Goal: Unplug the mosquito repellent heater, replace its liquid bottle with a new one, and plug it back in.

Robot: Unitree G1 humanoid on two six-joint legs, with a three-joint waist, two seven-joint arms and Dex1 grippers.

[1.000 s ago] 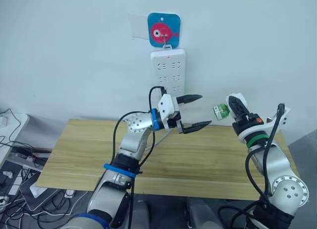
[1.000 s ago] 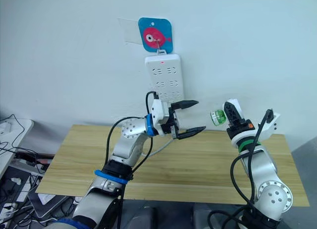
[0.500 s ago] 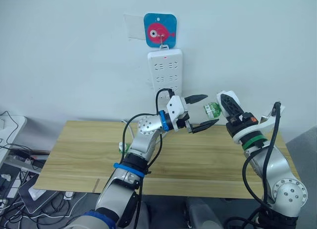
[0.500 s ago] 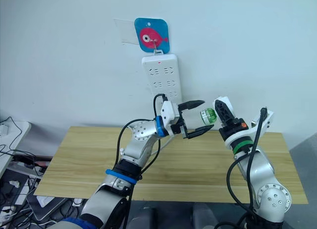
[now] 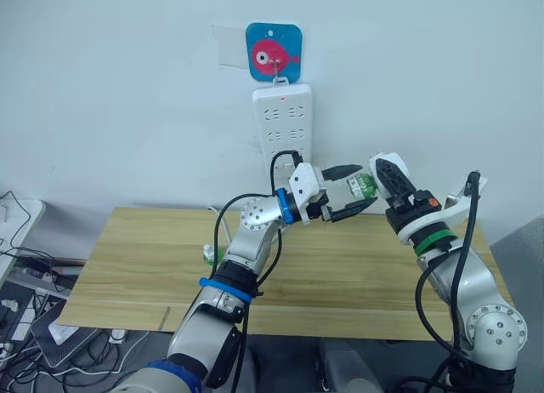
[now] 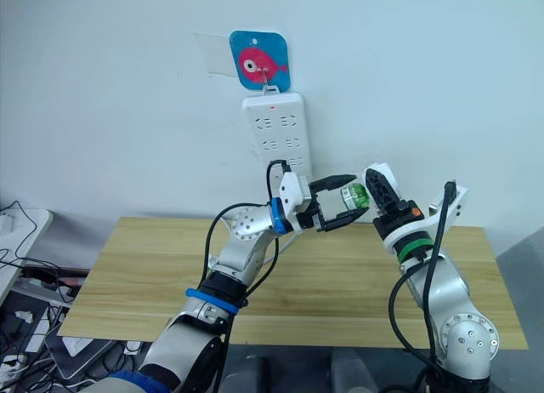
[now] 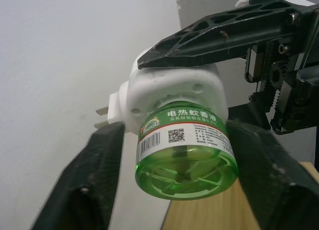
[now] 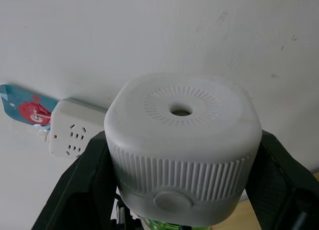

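Observation:
The mosquito repellent heater is a white rounded unit held in the air in front of the wall, its plug prongs bare. My right gripper is shut on its white body. A green liquid bottle with a printed label sits screwed into it and points toward my left arm. My left gripper is open and straddles this bottle. One finger lies against the bottle and the other finger stands a narrow gap off it.
A white power strip hangs on the wall under a blue fish hook, above both grippers. The wooden table lies below, with a small green and white object behind my left arm. Cables clutter the floor at left.
My left gripper has reached over to the bottle and its fingers have narrowed around it. The right gripper carried the heater leftward to meet it, then held still.

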